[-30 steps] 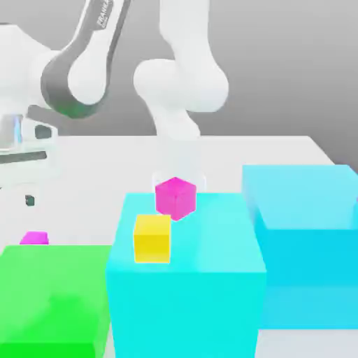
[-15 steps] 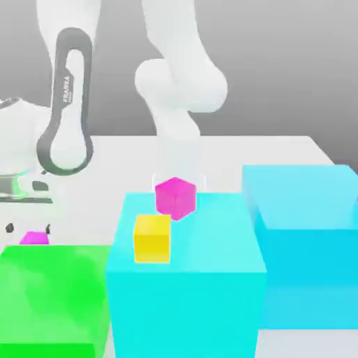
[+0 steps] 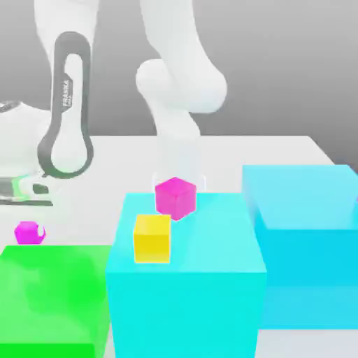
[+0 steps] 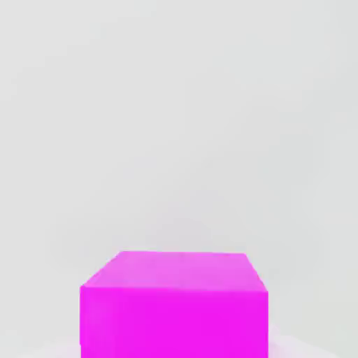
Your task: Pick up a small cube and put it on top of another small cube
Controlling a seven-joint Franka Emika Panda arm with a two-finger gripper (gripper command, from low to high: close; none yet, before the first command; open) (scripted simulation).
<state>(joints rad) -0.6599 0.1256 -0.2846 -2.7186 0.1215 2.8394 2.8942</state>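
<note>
Hanging over the white desk (image 3: 280, 148), beyond the cyan blocks (image 3: 185, 280) and green block (image 3: 52, 297), at the exterior view's left: small cube (image 3: 29, 232), clear of the surface beneath the hand. Cannot tell how the jaws stand. Probably light, rigid, glossy and so slippery; best pinched square across two opposite flat faces, mid-height, never on the corners.
</note>
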